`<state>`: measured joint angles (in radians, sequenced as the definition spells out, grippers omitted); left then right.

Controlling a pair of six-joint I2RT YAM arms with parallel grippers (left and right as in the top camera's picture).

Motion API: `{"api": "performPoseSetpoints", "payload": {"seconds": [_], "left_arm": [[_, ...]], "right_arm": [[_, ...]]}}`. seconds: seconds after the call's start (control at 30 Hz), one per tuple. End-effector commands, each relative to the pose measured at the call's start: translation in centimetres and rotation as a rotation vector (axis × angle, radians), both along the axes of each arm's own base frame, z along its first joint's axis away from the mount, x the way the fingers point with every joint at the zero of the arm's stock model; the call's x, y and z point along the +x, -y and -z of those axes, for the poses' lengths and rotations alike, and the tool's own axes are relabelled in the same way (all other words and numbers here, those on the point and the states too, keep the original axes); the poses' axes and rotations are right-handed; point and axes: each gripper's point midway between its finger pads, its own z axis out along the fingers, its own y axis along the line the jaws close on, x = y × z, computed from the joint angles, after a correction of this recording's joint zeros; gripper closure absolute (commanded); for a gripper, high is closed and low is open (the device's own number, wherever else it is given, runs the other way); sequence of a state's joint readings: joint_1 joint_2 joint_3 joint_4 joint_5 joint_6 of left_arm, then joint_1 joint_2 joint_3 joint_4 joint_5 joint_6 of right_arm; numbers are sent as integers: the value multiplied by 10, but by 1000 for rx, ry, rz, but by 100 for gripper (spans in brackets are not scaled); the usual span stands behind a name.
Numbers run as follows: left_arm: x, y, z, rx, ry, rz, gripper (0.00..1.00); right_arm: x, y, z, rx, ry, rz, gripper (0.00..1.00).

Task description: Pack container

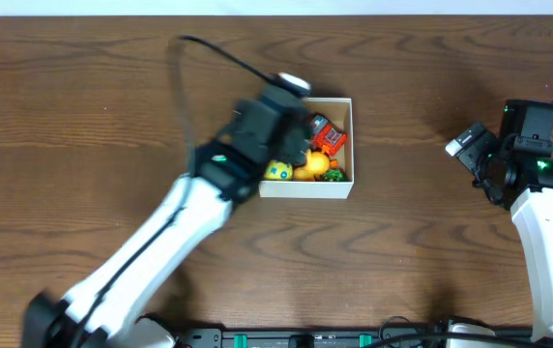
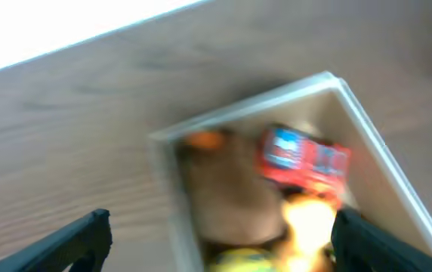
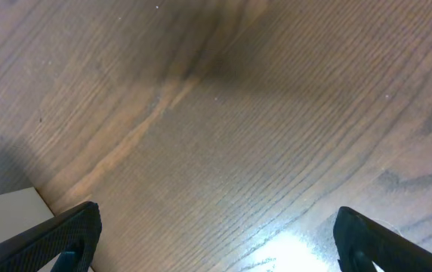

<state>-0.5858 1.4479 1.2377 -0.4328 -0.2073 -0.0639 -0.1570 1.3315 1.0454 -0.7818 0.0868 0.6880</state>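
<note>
**Left gripper** (image 2: 222, 230): jaws spread wide with nothing between them. It hangs directly above the container (image 2: 367, 125), over the half toward 9 o'clock in the overhead view. In the blurred left wrist view the container's toys fill the space between the jaws, and one corner points to 1 o'clock.

**Contents:** a red toy car (image 1: 327, 135) sits near the 12 o'clock wall. A yellow toy (image 1: 277, 171) and an orange toy (image 1: 305, 172) rest against the 6 o'clock wall. Every toy in view lies inside the walls.

**Container:** it stands near the middle of the table (image 1: 83, 116) with its walls parallel to the table edges. It is close to square, so no long axis governs the approach.

**Right gripper** (image 3: 223, 242): likewise open and empty, over bare wood. It is well apart from the container, which lies at its 9 o'clock in the overhead view.

**Judgement:** the left gripper is the nearer. Any further placing would fall straight down from it, whereas the right gripper would have to cross toward 9 o'clock.
</note>
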Motion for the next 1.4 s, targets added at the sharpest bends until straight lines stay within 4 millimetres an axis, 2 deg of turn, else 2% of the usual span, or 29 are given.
{"api": "performPoseSetpoints", "payload": {"seconds": [0.0, 0.13, 0.2, 0.27, 0.37, 0.47, 1.23, 1.37], "left_arm": [[6, -84, -46, 15, 103, -300, 6], [-4, -158, -42, 3, 41, -515, 3], [-8, -188, -36, 11, 9, -599, 1], [-10, -210, -31, 14, -12, -654, 2], [-11, -227, -30, 13, -16, -703, 2], [-12, -233, -30, 14, -16, -719, 2], [-12, -233, -30, 14, -16, -719, 2], [-12, -233, -30, 14, -17, -719, 2]], "right_arm": [[0, 4, 0, -12, -4, 8, 1], [0, 4, 0, -12, -4, 8, 1], [0, 4, 0, -12, -4, 8, 1], [0, 4, 0, -12, -4, 8, 1], [0, 4, 0, -12, -4, 8, 1], [0, 4, 0, -12, -4, 8, 1], [0, 4, 0, -11, -5, 7, 1], [-9, 2, -11, -42, 4, -22, 1]]}}
